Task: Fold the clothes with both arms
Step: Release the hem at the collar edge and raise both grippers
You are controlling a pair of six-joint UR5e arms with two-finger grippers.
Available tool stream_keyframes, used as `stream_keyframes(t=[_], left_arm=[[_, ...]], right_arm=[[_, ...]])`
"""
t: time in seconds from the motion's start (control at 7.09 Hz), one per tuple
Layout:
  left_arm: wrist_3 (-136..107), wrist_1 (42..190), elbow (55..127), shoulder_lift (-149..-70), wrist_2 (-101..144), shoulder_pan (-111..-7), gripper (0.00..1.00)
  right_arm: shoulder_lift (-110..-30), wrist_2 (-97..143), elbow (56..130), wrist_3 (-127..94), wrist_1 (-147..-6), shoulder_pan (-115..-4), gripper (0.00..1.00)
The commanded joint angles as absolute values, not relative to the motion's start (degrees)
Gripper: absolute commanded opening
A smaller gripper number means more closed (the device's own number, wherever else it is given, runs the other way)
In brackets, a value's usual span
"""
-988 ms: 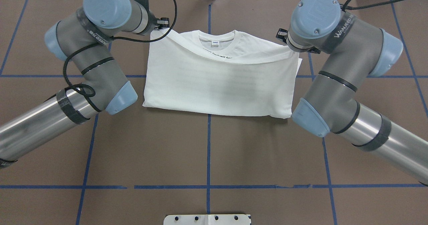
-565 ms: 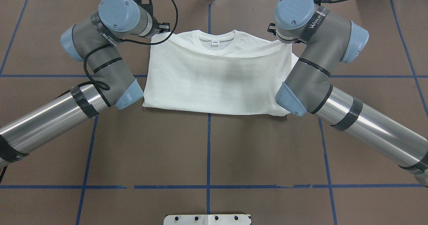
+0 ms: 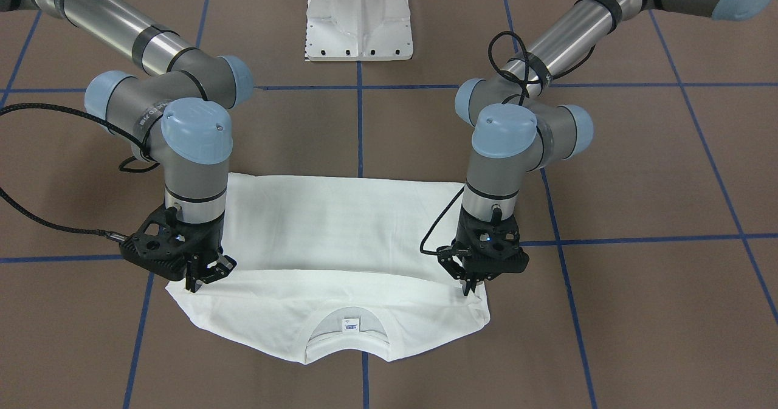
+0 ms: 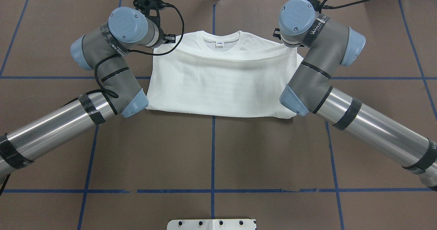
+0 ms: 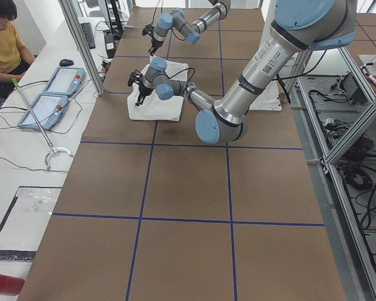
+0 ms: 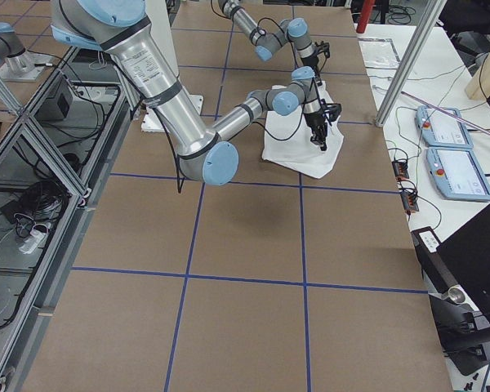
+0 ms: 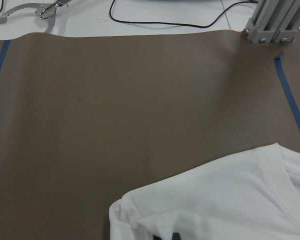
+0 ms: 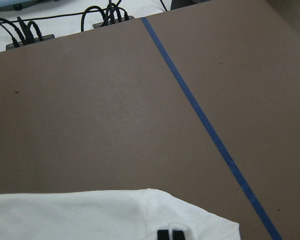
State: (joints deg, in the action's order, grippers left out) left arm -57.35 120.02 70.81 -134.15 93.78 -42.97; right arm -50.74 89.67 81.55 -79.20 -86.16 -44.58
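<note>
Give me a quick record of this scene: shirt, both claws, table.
shirt: white, folded over itself, flat on the table, folded edge just short of the collar
label: showing inside the neckline
left claw: shut on one corner of the folded edge
right claw: shut on the other corner
table: brown, blue tape grid

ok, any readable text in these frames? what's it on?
"WANJEE", the rest curls out of sight: on the right arm, dark wrist band.
Left arm, same band: print unreadable.
Neck label of the shirt: blue print, too small.
Black print under the shirt's fold: cut off, unreadable.
</note>
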Motion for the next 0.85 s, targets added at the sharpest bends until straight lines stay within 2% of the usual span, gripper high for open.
stream_keyframes(t=[0.0, 0.42, 0.56, 0.71], left_arm=[[-53.8, 123.5, 72.0, -132.7, 94.3, -43.2, 1.00], [-54.5, 124.5, 88.2, -120.1, 99.5, -42.3, 1.00], [-55.4, 124.5, 94.4, -114.8, 99.4, -39.1, 1.00], [-59.5, 124.5, 96.7, -112.3, 99.1, -36.8, 1.00]], right_arm=[[-50.8, 90.5, 82.4, -74.3, -86.0, -45.1, 1.00], [-53.1, 93.5, 88.2, -71.7, -85.9, -45.2, 1.00], [-53.1, 93.5, 88.8, -71.7, -85.8, -45.1, 1.00], [-53.1, 93.4, 89.0, -71.8, -85.8, -44.8, 1.00]])
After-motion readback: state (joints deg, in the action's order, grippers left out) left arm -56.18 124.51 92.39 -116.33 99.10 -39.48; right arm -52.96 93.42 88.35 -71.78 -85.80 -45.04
